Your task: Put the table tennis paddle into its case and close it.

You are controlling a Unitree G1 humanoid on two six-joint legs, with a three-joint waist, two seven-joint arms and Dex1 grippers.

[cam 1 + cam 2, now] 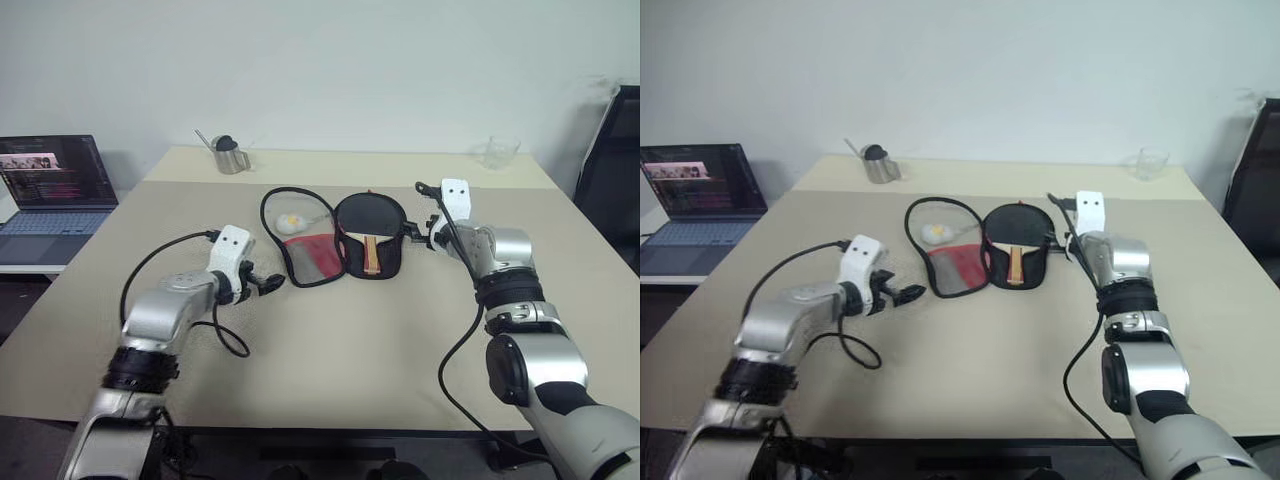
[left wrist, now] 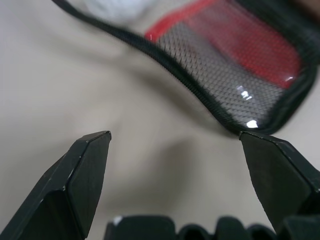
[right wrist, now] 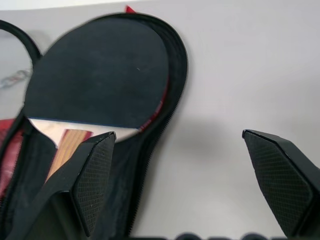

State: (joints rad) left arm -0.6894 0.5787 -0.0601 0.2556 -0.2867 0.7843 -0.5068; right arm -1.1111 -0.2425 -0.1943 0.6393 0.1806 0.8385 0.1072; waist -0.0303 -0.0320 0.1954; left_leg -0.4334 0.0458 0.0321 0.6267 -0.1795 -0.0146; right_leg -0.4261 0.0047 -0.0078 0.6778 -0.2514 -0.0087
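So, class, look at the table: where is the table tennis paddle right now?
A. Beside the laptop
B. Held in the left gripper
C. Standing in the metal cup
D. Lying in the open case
D: the table tennis paddle lies in the right half of the open case, its lid flap spread to the left.

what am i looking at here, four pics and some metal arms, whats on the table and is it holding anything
A two-armed humanoid robot. Two pictures come from cameras in its head, looking down over a table; the other two come from a camera on each wrist, looking along that gripper's black fingers.

In the middle lies an open case with the paddle resting in its right half. At the back are a metal cup and a clear glass; a laptop sits off to the left.

The left gripper is near the case's flap, the right gripper beside the paddle. Both are open and hold nothing.
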